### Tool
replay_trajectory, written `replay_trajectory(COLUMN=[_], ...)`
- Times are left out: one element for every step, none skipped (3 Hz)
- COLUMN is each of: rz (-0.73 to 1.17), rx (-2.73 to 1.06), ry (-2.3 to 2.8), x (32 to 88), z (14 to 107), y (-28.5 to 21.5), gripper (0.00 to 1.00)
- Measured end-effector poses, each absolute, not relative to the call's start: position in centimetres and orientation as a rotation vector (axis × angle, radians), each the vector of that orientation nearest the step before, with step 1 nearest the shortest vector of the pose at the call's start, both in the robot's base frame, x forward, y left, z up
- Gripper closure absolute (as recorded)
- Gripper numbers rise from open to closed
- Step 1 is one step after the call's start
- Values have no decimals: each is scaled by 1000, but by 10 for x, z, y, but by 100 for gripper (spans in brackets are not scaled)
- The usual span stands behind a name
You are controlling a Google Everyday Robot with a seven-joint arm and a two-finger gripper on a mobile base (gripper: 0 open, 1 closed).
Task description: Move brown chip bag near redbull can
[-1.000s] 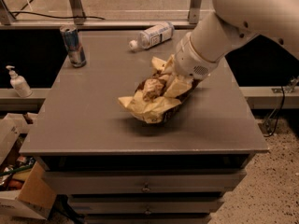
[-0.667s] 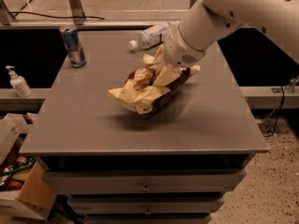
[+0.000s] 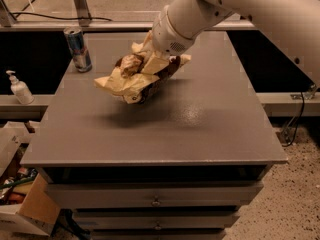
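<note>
The gripper (image 3: 152, 63) is clenching the chip bag (image 3: 131, 81) by its upper right part. The fingers are mostly buried in crumpled foil, so I'm judging the grasp from the bag hanging clear of the tabletop (image 3: 200, 124) w/ a shadow lying under it. The bag is hovering over the back-left quarter of the top, its long axis running from low front-left up twd the wrist at back-right. The can (image 3: 77, 49) is standing upright at the back-left corner, left of and a bit behind the bag. The bag's free pale end is pointing roughly that way, near the can but apart. The coming move is prob. a short carry left and slightly back, then lowering beside the can w/o knocking it.
</note>
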State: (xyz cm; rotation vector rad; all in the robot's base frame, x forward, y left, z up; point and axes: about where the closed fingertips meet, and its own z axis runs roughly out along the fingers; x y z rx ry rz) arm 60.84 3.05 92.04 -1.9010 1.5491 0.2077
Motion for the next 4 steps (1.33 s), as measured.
replay_trajectory(rz=[200,145,54,-3], rx=[-1894,-1851,-1768,-1741], ry=[1549,1526,1480,1424], x=[606,608,632,659], z=[920,921,933,946], y=[32,31,33,44], gripper=[100,100,100,100])
